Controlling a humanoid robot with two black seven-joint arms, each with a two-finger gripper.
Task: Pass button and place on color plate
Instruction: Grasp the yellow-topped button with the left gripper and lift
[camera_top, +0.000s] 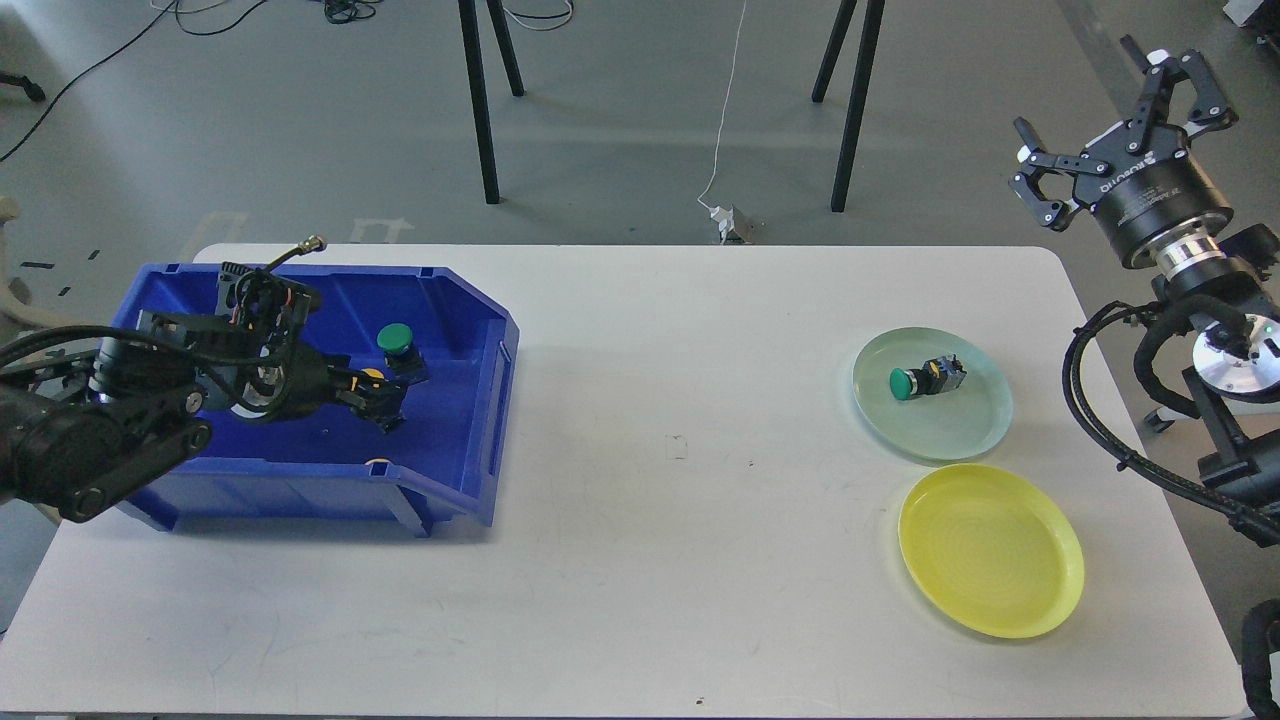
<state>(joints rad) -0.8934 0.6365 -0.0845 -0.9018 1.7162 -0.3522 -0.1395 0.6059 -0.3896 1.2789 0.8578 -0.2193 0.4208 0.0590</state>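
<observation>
A yellow-capped button (372, 377) lies in the blue bin (470, 400) on the left. My left gripper (375, 392) is low inside the bin, right at this button, whose cap mostly hides behind the dark fingers. I cannot tell whether the fingers are closed on it. A green-capped button (397, 338) stands just behind it in the bin. Another green button (925, 379) lies on the pale green plate (975, 430). The yellow plate (990, 550) at the front right is bare. My right gripper (1070, 85) is open and empty, raised beyond the table's right edge.
A small yellow piece (378, 462) shows at the bin's front wall. Black stand legs (480, 100) rise from the floor behind the white table (680, 560). My right arm's cables (1100, 400) hang beside the table's right edge.
</observation>
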